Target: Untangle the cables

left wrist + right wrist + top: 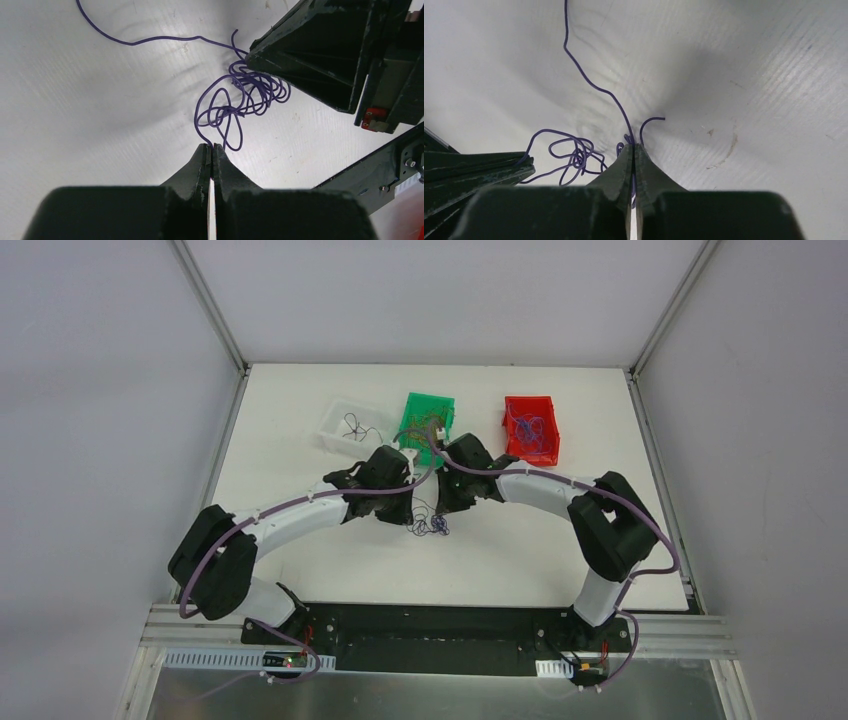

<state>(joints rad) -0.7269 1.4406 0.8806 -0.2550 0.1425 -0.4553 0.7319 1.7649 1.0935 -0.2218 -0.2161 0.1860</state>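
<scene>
A small tangle of thin purple cable [432, 526] lies on the white table between my two grippers. In the left wrist view the tangle [240, 97] sits just ahead of my left gripper [212, 146], which is shut on one loop of it. In the right wrist view my right gripper [634, 146] is shut on a strand where a long free end runs away upward; the looped part [574, 154] lies to its left. From above, the left gripper [410, 513] and right gripper [447, 506] are close together over the tangle.
Three bins stand at the back: a clear white one [330, 430] with dark wires, a green one [445, 405] with orange wires, a red one [515, 405] with blue-purple wires. The right gripper's body [320, 55] fills the left wrist view's upper right.
</scene>
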